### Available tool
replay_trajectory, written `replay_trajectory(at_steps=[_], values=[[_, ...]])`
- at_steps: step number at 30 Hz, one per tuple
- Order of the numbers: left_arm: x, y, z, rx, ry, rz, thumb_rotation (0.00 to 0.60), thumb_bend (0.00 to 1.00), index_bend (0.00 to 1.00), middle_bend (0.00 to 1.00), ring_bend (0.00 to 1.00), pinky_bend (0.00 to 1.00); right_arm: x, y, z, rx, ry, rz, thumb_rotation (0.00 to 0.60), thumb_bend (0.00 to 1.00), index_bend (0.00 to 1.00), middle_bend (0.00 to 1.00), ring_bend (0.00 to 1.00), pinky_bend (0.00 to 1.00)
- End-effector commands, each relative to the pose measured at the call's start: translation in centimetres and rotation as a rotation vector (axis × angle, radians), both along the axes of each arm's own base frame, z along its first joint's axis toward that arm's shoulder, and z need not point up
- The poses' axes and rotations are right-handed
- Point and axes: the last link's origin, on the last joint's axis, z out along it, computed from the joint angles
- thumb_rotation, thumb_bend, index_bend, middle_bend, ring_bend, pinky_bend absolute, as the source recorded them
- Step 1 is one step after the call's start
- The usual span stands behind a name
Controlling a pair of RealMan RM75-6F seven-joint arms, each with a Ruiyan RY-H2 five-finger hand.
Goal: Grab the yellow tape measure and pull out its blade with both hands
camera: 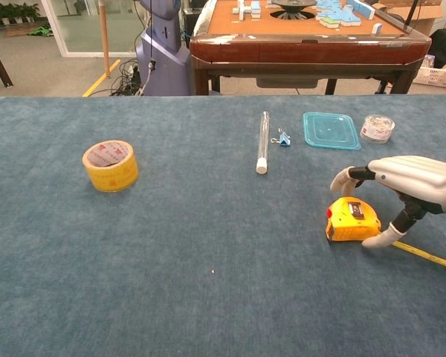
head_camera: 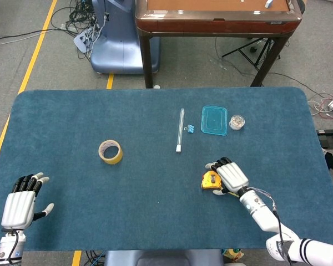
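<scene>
The yellow tape measure lies flat on the blue table, right of centre and toward the front. A short length of its yellow blade runs out to the right along the cloth. My right hand arches over the case's right side, fingers spread. Its thumb tip touches the case's near right corner and one fingertip hangs past the far side; the case is not lifted. My left hand is held open above the front left corner, far from the case, and shows only in the head view.
A yellow roll of adhesive tape sits left of centre. Further back lie a clear tube, a blue binder clip, a teal lid and a small round clear container.
</scene>
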Motion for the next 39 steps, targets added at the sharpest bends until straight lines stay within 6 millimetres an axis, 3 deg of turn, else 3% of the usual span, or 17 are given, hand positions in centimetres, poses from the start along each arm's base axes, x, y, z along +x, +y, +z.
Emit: replay_trajectory(at_steps=[1,12,18,24,29,39], values=[[0.0,0.0,0.0,0.000,0.000,-0.001,0.600,0.17,0.26,0.18,0.13,0.09,0.1,0.1,-0.2,0.011,0.001,0.003,0.600,0.20,0.25,0.31,0.22,0.14],[-0.1,-0.1,0.2,0.006,-0.002,0.001,0.600,0.17,0.25,0.18,0.13,0.09,0.2,0.2,-0.2,0.035,0.023,0.014,0.600,0.27,0.25,0.31,0.22,0.14],[-0.1,-0.1,0.1,0.006,-0.004,-0.001,0.600,0.17,0.25,0.18,0.13,0.09,0.2,0.2,-0.1,0.041,0.024,0.009,0.600,0.41,0.26,0.34,0.23,0.14],[-0.1,0.5,0.2,-0.003,-0.002,-0.007,0.600,0.17,0.25,0.18,0.13,0.09,0.9,0.2,0.0,0.042,-0.012,0.008,0.600,0.57,0.40,0.46,0.29,0.14],[0.7,2.7,0.5,-0.028,0.005,-0.056,0.600,0.17,0.25,0.18,0.13,0.09,2.8,-0.5,0.6,0.029,-0.059,0.032,0.600,0.65,0.50,0.54,0.35,0.14],[3.9,8.6,-0.2,-0.103,-0.134,-0.126,0.600,0.17,0.24,0.18,0.13,0.09,8.1,-1.7,1.6,-0.060,-0.108,0.085,0.600,0.73,0.54,0.59,0.42,0.15]])
